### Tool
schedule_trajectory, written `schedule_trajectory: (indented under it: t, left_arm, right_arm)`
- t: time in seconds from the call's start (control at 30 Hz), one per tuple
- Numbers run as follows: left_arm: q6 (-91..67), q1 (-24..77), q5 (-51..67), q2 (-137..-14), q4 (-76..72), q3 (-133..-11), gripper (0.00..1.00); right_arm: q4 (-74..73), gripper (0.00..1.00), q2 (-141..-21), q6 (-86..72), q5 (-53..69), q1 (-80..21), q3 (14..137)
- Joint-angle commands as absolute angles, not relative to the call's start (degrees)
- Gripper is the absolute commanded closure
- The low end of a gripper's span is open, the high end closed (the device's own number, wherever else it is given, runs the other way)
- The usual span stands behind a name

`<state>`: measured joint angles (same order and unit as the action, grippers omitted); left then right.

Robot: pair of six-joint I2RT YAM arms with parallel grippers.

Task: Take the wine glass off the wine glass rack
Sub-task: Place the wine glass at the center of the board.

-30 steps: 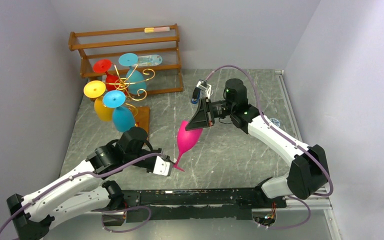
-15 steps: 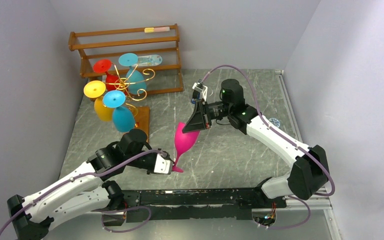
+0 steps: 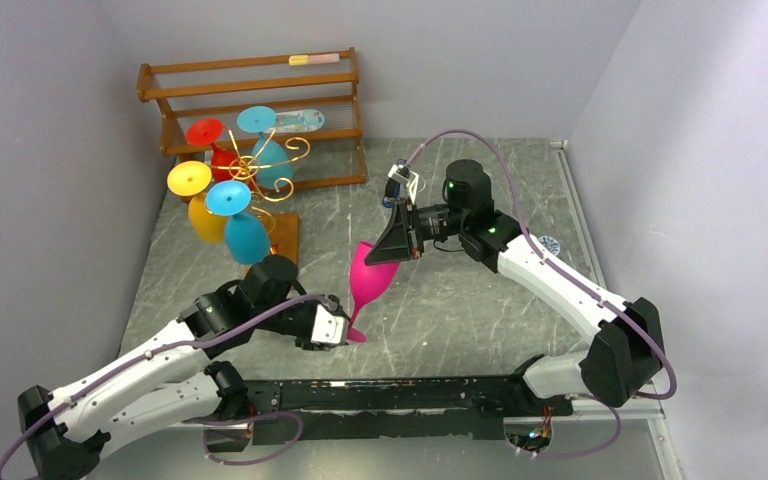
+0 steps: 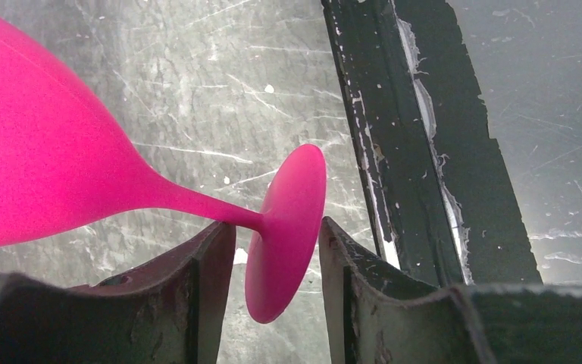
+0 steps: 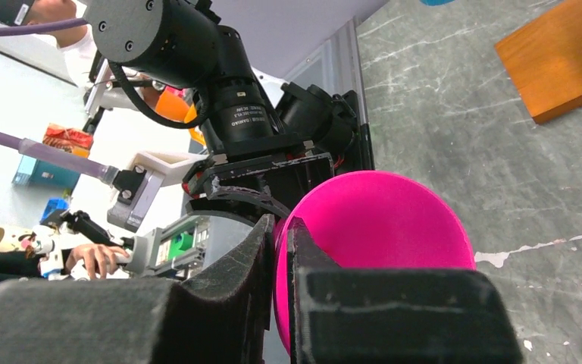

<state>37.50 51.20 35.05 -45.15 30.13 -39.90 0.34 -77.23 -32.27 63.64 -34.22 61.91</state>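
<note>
**Glass off the rack, pinched by the rim: free the foot cleanly**

The pink wine glass [image 3: 372,280] is well clear of the wine glass rack [image 3: 260,170], which stands at about 10 o'clock on the counter [image 3: 460,310] with blue, yellow, red and teal glasses hanging from it. The glass hangs tilted near the middle of the counter, bowl toward 1 o'clock and foot toward 7 o'clock. The foot is well above the counter.

The right claw [image 3: 392,250] is clamped narrow on the wall of the bowl at its rim. Its wrist view shows one finger inside and one outside the pink wall. The left claw [image 3: 345,330] stands partly parted around the foot. In its wrist view the disc sits between the two fingers with a gap on each side, and the stem just meets the top edge of one finger. So the left claw carries nothing, and the right alone has the glass.

The step in hand looks like a release at the foot, leaving the glass to the right arm to set down. To do it well, the left claw should spread wider before it backs away toward 8 o'clock, so neither finger catches the disc. A rim pinch sits far from the glass's balance point, so any knock at the foot could swing or twist it. The right arm had best move slowly, bring the glass upright, rest the foot flat, then let go.
</note>
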Motion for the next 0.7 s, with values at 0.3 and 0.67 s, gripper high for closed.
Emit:
schedule_trajectory:
  t: [0.3,0.67]
  left_arm:
    - [36.0,51.1,33.7,-40.0,25.9,-40.8,0.43]
    - [35.5,51.0,31.6,-40.2,25.3,-41.1,0.43]
  right_arm:
    - [-4.5,1.0,-75.3,-26.4,58.0,-35.2,62.9]
    - [-10.8,1.0,-74.1,-20.9,49.5,-35.8,63.5]
